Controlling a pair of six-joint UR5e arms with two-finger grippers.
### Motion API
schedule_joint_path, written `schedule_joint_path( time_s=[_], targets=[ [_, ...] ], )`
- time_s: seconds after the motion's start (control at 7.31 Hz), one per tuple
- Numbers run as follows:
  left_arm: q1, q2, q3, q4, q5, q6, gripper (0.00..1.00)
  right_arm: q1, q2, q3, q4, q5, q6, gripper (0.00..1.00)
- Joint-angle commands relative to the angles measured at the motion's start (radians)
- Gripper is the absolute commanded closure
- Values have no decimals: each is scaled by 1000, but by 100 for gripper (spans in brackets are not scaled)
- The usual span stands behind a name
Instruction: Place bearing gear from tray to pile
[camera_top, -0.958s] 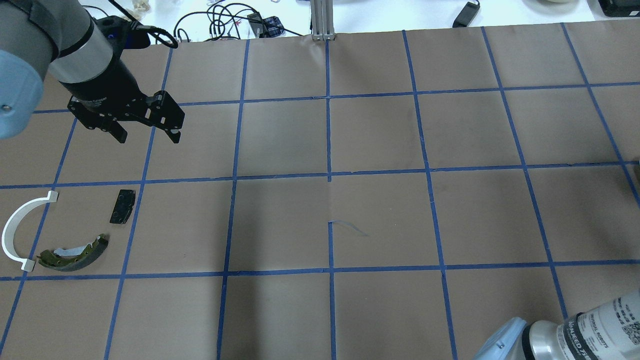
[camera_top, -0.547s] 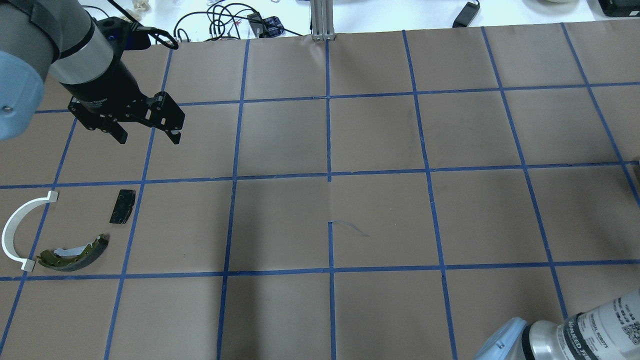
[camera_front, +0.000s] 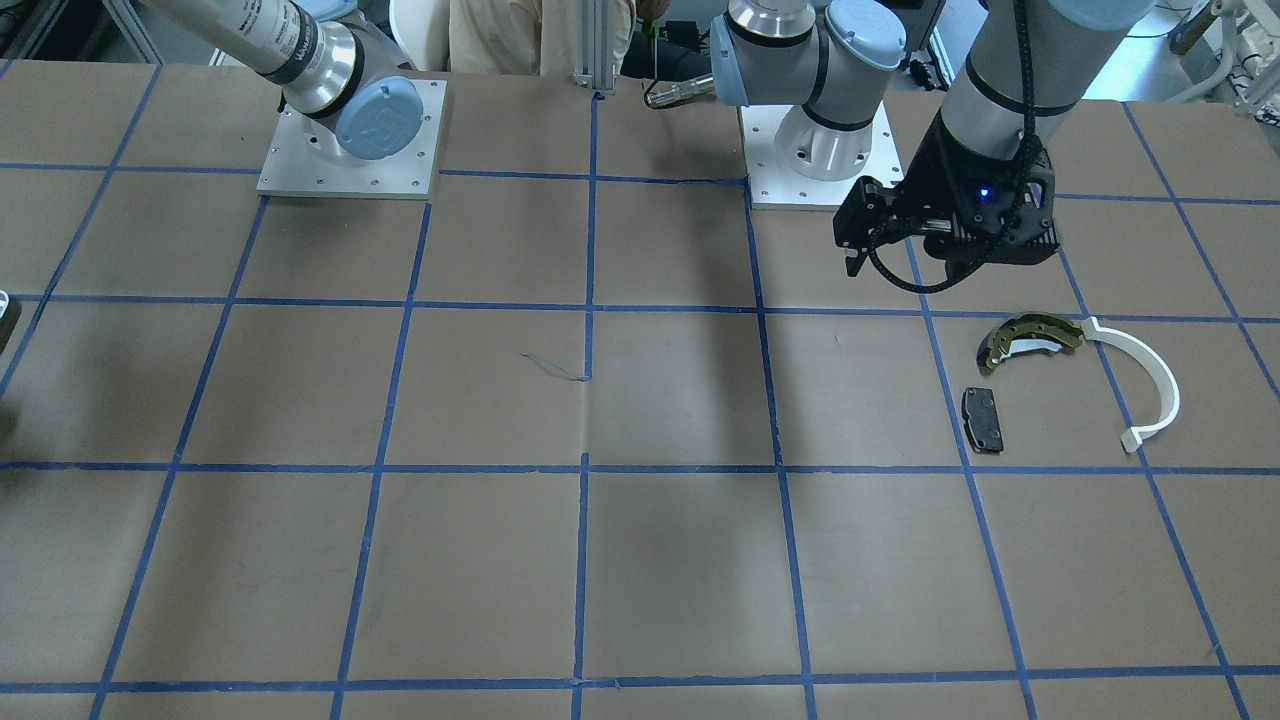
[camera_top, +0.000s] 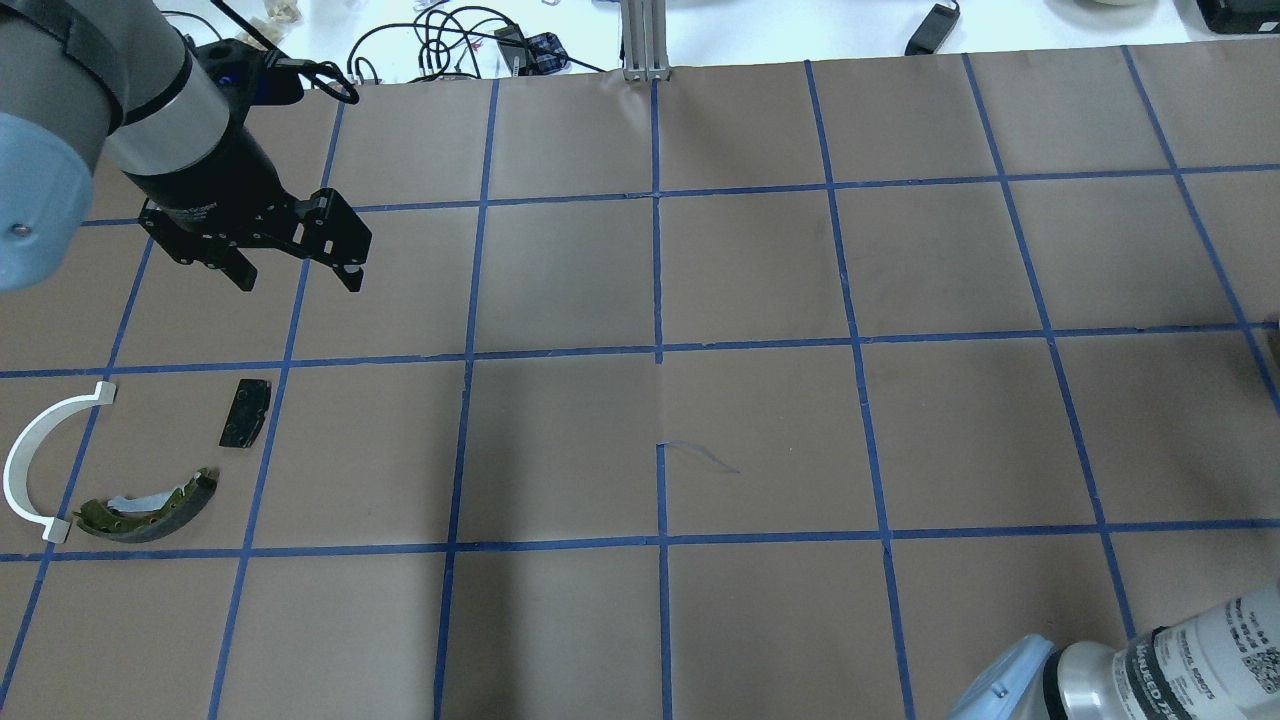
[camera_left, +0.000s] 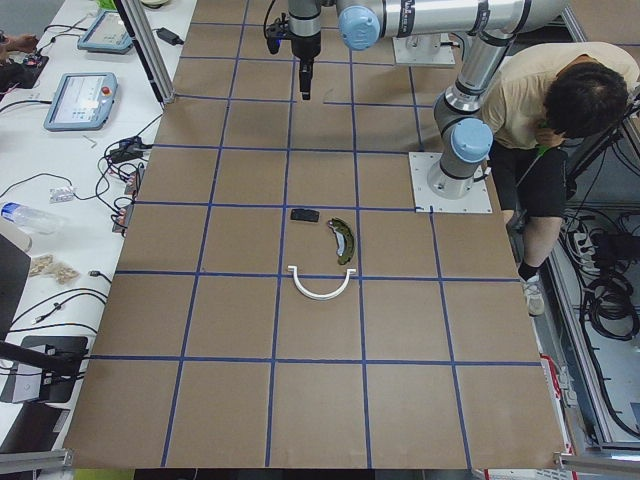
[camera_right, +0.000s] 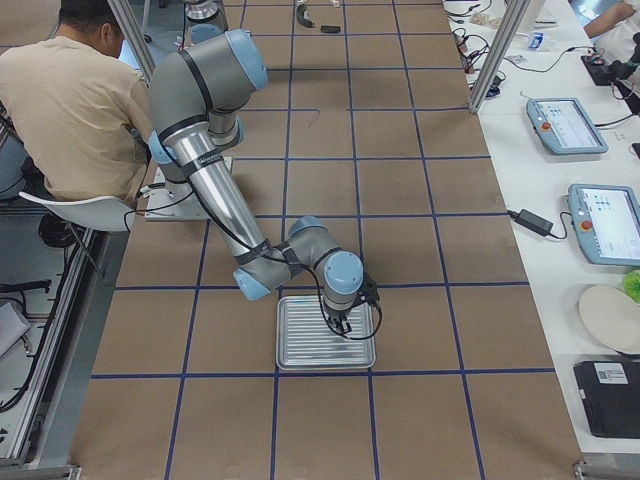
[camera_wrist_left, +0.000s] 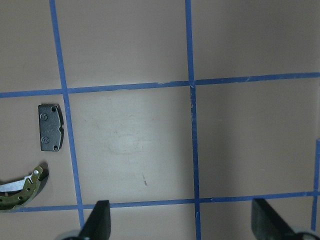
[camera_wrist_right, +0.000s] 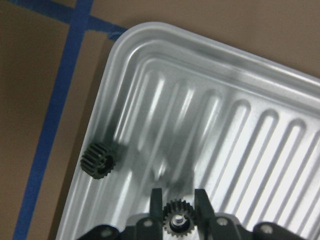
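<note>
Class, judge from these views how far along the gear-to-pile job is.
Done: nothing; the pile shows only a brake shoe, white arc and black pad. In hand: the right claw grips one gear in the tray. Left: carrying it to the pile; a second gear lies in the tray.

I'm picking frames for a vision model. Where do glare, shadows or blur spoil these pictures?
Right wrist view: bright glare streaks along the tray ridges, with dark reflections beside the loose gear; the gear in the right gripper reads clearly. Left wrist view: pale hotspot mid-paper, and the fingers of the left gripper are blurred. Overhead view: broad soft shadows darken the table.
</note>
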Motion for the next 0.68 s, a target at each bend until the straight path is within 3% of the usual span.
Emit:
schedule_joint_path(
  time_s=[0.0,0.41,0.55],
  targets=[
    [0,-1,-1,1,0,0,0,20,-66,-7,67,-2,39,88],
    [0,1,-1,1,2,0,0,223,-211,6,234,15,301,88],
    [0,-1,-1,3,2,0,0,342,-249,23,236,12,406,87]
  ],
)
